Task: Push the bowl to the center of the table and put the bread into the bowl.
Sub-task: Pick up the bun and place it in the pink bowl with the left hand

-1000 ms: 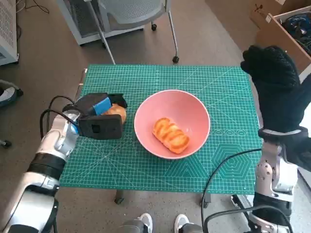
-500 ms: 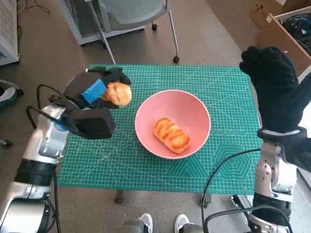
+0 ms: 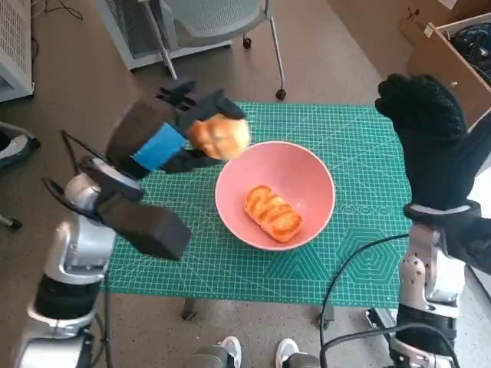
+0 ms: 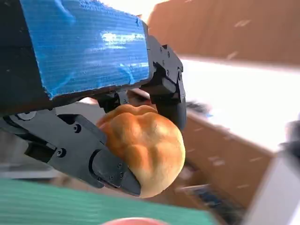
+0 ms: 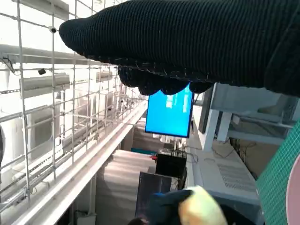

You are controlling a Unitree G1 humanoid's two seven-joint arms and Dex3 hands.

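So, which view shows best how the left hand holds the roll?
The left wrist view: the roll fills the middle, gripped between the black fingers of the left hand. The head view shows the roll small, above the bowl's rim. The right wrist view shows the roll only as a pale blur.

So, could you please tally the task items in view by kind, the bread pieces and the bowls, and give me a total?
Bread: 2, a round bun held up by the left hand near the bowl's rim, and a glazed loaf lying in the bowl.
Bowls: 1, the pink bowl on the green mat.
Total: 3.
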